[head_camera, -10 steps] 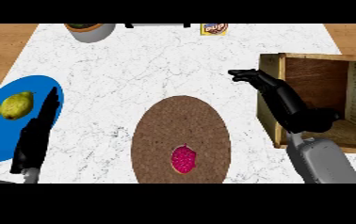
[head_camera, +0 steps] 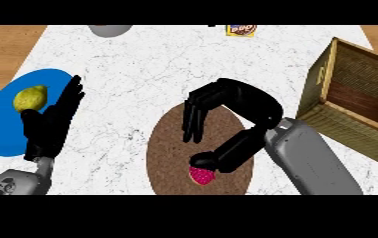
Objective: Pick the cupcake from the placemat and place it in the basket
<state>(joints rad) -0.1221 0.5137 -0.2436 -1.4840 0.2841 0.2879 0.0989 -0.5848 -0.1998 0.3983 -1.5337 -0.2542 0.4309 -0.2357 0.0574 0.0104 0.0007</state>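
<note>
Only the lower part of the cupcake (head_camera: 201, 177) can be seen: a pink-red patch on the brown oval placemat (head_camera: 166, 152), close to the mat's near end, at the middle of the near edge of the white marbled worktop (head_camera: 148, 67). Its top is covered by the thumb of the right hand (head_camera: 236, 102), and whether the thumb touches it cannot be told. The right hand is held over the placemat, released; its fingers (head_camera: 193, 124) hang down nearly straight over the mat's far half, well apart from the thumb, and nothing is grasped between them. The basket (head_camera: 328, 77) stands at the right edge of the worktop, tilted in the view; it is cut off by the picture's right side, so only one corner, woven tan walls and a dark reddish inside are shown. At the left edge a blue plate (head_camera: 15, 137) is partly cut off and partly hidden by the left hand (head_camera: 48, 124), which rests there with straight fingers, holding nothing. A yellow-green fruit (head_camera: 31, 98) lies on the plate; its kind is hard to make out. At the far edge a grey bowl (head_camera: 111, 29) is cut off, and a small yellow packet (head_camera: 242, 29) carries a label that cannot be read.
</note>
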